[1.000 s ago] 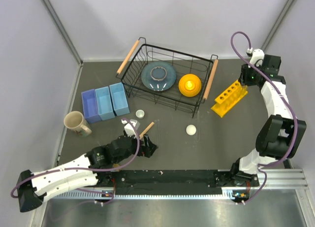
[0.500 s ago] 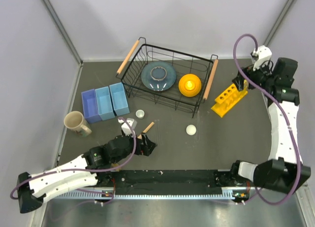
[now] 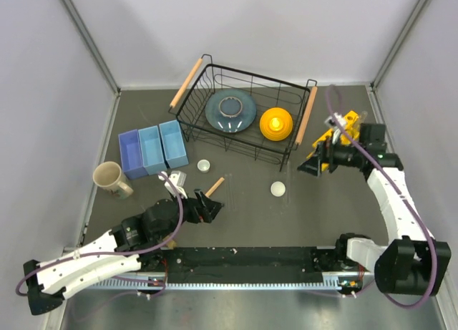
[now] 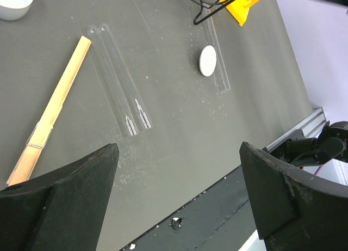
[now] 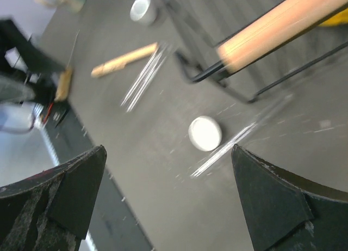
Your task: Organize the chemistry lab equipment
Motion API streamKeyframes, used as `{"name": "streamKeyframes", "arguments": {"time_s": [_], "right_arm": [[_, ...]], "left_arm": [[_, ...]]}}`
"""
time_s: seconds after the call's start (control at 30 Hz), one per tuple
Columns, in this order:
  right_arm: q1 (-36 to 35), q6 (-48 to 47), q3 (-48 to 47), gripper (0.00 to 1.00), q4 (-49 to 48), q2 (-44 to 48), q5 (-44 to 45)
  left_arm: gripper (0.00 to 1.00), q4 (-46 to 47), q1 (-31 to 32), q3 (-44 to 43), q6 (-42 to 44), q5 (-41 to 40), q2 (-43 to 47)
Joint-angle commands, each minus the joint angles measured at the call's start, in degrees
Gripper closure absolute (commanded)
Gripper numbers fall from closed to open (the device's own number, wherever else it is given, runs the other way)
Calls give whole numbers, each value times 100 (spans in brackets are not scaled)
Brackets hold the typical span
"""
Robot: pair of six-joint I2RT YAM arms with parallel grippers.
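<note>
The left gripper (image 4: 177, 147) hangs low over the table (image 3: 322, 215), near the front edge. Its fingers are spread wide and hold nothing, likely so they can fit around a tube. Two tubes (image 4: 119, 82) lie flat, side by side, next to the stick (image 4: 51, 112). The right gripper (image 5: 167, 153) is wide apart and empty too, just beside the rack (image 3: 322, 140) near the right edge. A third tube (image 4: 217, 60) lies right beside a white piece (image 4: 207, 60). I think the tubes belong in the rack's holes.
</note>
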State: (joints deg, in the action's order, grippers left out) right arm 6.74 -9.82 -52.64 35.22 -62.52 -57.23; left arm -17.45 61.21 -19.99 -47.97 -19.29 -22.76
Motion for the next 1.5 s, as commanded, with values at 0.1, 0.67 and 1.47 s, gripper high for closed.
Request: {"name": "streamKeyframes", "arguments": {"time_s": [0.1,0.67,1.47], "right_arm": [[-1060,148,869,2,-656,407,686],[-2878,-732,1766,9,-954,496,3480],[-4076,-459,1195,25,-1238,-1183,5108]], "left_arm": [[1,40,-21,100,-415,-128,53],[1,436,-21,30,-609,92,-721],[1,313,-21,223,-688,39,-422]]}}
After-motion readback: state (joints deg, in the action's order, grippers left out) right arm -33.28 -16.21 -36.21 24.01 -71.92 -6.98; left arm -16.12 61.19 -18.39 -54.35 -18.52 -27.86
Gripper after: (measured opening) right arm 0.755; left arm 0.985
